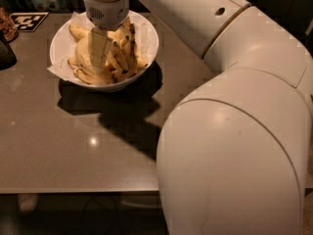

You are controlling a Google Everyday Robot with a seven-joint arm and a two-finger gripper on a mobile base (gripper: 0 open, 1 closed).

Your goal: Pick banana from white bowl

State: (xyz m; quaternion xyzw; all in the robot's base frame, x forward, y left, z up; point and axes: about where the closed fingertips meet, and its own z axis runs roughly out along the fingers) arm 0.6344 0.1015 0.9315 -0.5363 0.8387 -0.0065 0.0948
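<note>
Currently the gripper [99,62] is down inside the white bowl [150,34], at the far left of the surface [73,151], its lower end among the bananas [122,58]. Whether it is apart, together or clamped on anything cannot be told; the wrist housing and the fruit hide that. Bananas are yellow with dark spots, piled several deep, all in the bowl, none lifted clear of the pile. Crinkled white paper lining [58,70] sticks out over the bowl's rim on the left side and at the back. Bowl sits upright and casts a dark shadow toward the near side. White arm [230,111] comes in from the right, fills most of the right half of the view, and bends over to reach the bowl from above. Black-and-white marker tag [29,19] lies flat on the surface just left of the bowl at the far edge. Dark object [6,53] at the left edge, cut off, cannot identify.
</note>
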